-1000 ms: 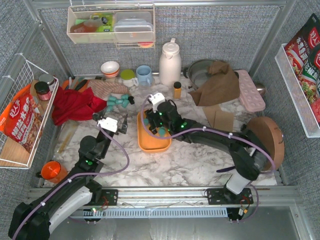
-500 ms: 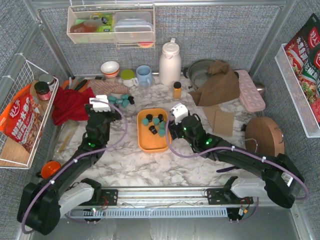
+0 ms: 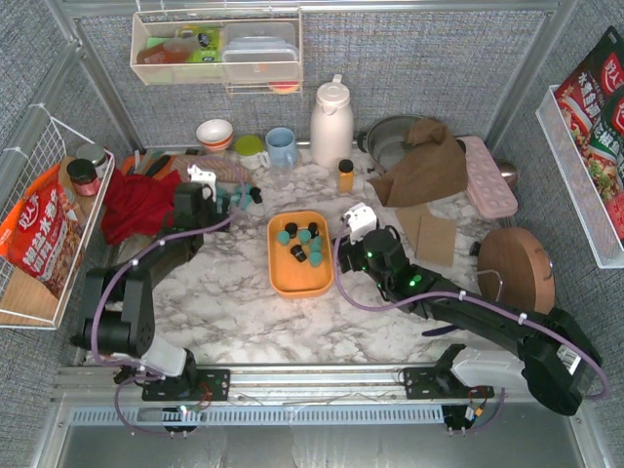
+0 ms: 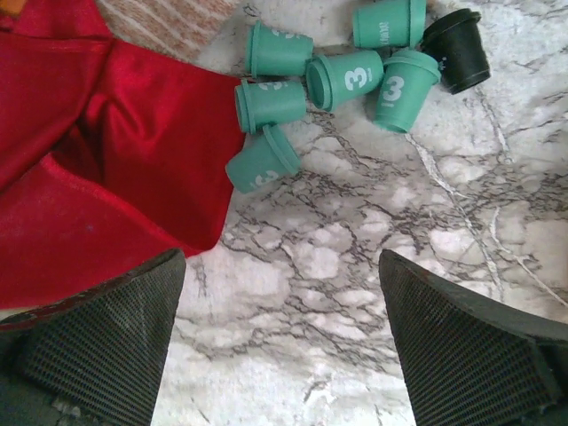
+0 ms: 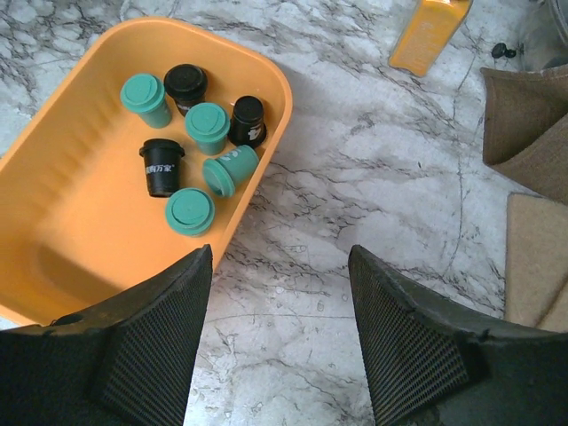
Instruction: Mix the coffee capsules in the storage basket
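Seven coffee capsules [image 5: 207,124] lie in the storage basket [image 3: 297,280] at tabletop centre, loose capsules [image 4: 346,80] lie beside the red cloth [image 4: 80,151] far-left, and the left gripper [image 4: 280,266] and right gripper [image 5: 280,257] both stand apart, empty.

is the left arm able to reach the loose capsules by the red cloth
Probably yes: the left gripper is open and empty, with bare marble between it and the capsules; only the red cloth crowds the leftmost ones.

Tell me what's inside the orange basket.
Seven coffee capsules sit in the storage basket: four teal, three black, one teal on its side. The remaining floor is bare; beneath the capsules is covered.
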Available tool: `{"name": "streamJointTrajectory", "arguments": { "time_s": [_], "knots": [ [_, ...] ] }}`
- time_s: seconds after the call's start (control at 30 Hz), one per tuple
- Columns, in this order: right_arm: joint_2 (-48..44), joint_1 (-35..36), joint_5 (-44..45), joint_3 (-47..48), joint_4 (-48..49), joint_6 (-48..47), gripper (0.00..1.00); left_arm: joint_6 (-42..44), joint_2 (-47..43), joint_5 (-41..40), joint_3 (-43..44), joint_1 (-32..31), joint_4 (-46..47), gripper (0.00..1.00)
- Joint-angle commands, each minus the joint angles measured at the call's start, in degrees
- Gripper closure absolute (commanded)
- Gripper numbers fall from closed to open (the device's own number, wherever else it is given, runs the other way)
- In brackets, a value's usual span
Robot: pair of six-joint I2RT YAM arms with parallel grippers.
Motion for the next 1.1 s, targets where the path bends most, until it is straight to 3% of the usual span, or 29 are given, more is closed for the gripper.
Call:
{"name": "streamJointTrajectory", "arguments": {
  "time_s": [0.0,0.23,0.33,1.07],
  "knots": [
    [-0.79,-0.16,-1.31,-0.22,1.84,1.02,0.33,5.57,6.37,9.23,6.74,3.44,-8.01,0.05],
    [-1.84,-0.29,-1.62,-0.31,1.32,1.29,0.33,15.16,19.65,19.01,22.97,8.43,-25.49,0.27],
    [-1.96,-0.38,-1.71,-0.32,1.36,1.29,0.33,18.86,23.37,20.46,25.97,9.12,-29.22,0.30],
    [1.34,-1.03,-3.29,0.71,0.48,1.40,0.33,34.24,26.54,21.45,27.31,9.13,-21.92,0.27]
  ]
}}
